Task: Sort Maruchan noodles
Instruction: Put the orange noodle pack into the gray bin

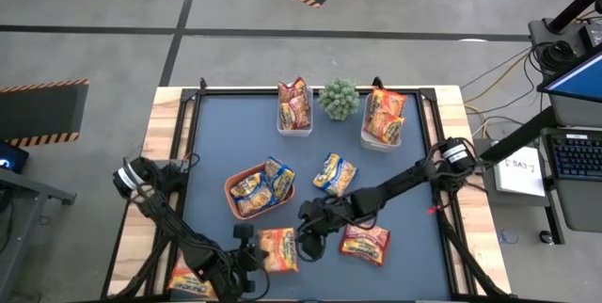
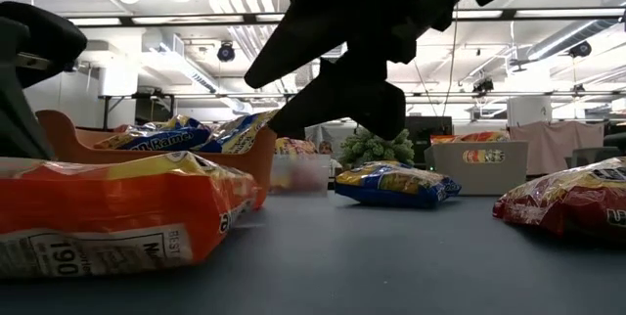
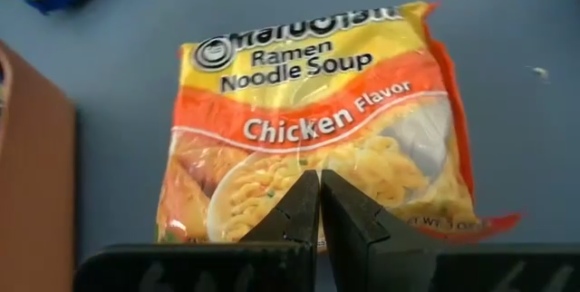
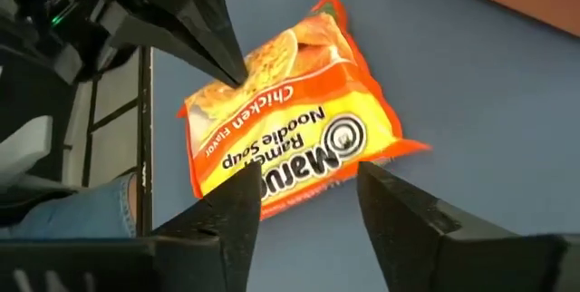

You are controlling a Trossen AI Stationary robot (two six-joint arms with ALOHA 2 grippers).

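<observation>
An orange-and-yellow Maruchan chicken packet [image 1: 279,248] lies flat on the blue mat near the front edge. My left gripper [image 3: 317,181] is shut, its tips on the packet's printed face. My right gripper [image 4: 308,192] hangs open above the packet's other end, a finger on either side, clear of the mat in the low view. A red packet [image 1: 365,243] lies to the right of it and a blue-and-yellow one [image 1: 335,173] farther back. One more orange packet [image 1: 193,279] lies at the front left, under the left arm. My left gripper sets its shut fingertips [image 4: 237,76] on the packet's top face [image 3: 272,192], over the noodle-bowl picture near the packet's end. The fingers slant down from the table's near left side. The packet lies flat on the mat.
An orange tray [image 1: 237,183] holding blue-and-yellow packets stands just behind the two grippers. Two clear tubs [image 1: 294,129] [image 1: 381,141] with packets flank a small green plant [image 1: 339,99] at the far edge. Bare mat lies between the tray and the tubs.
</observation>
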